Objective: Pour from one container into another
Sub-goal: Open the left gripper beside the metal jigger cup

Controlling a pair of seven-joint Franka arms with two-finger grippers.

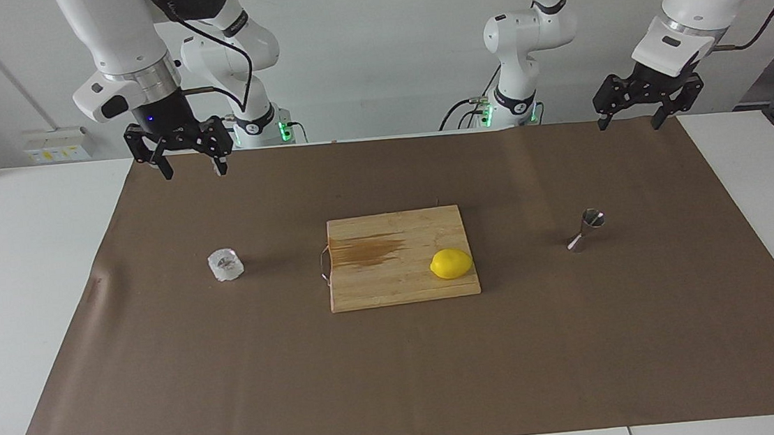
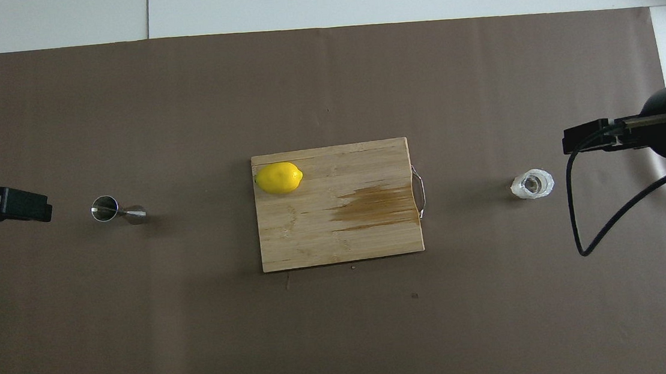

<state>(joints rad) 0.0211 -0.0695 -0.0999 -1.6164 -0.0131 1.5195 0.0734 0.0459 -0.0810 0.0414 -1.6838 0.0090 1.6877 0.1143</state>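
Note:
The one container, a small clear faceted cup (image 1: 226, 264) (image 2: 532, 184), stands upright on the brown mat toward the right arm's end of the table. The other, a shiny steel hourglass jigger (image 1: 585, 229) (image 2: 112, 209), stands upright toward the left arm's end. My right gripper (image 1: 191, 170) hangs open and empty in the air over the mat's end on the cup's side. My left gripper (image 1: 630, 126) hangs open and empty over the mat's end on the jigger's side. Neither gripper touches anything. I cannot tell what is inside the cup.
A wooden cutting board (image 1: 379, 285) (image 2: 338, 241) with a metal handle and a brown stain lies at the mat's middle, between the cup and the jigger. A yellow lemon (image 1: 451, 264) (image 2: 278, 178) rests on it, toward the jigger. White tabletop borders the mat (image 1: 401, 377).

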